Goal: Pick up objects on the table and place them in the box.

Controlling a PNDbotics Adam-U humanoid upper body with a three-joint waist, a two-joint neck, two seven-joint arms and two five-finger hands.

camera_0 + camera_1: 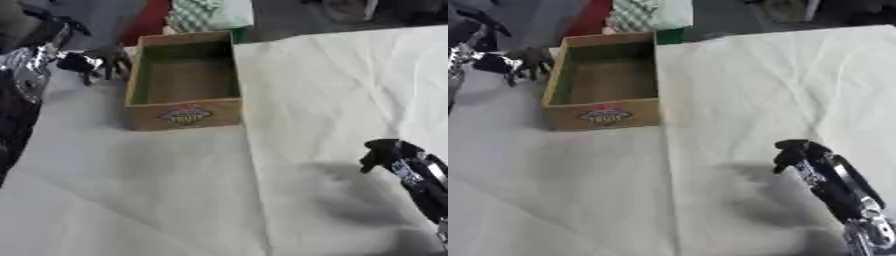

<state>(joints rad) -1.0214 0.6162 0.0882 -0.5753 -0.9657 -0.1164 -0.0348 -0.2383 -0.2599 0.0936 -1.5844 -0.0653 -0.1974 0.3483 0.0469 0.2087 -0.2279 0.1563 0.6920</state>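
An open cardboard box (183,114) with a coloured label on its front stands at the back left of the table. Its greenish inside shows nothing in it. My left hand (103,63) hangs just beside the box's left wall, fingers pointing sideways and relaxed, with nothing in them. My right hand (792,151) hovers low over the cloth at the lower right, far from the box and seen from behind as a dark lump. A small dark object stands on the table just left of the box.
A white cloth (332,85) covers the table, with a crease running down from the box's right corner. Behind the box lie a green-and-white patterned thing (206,14) and something red (152,17).
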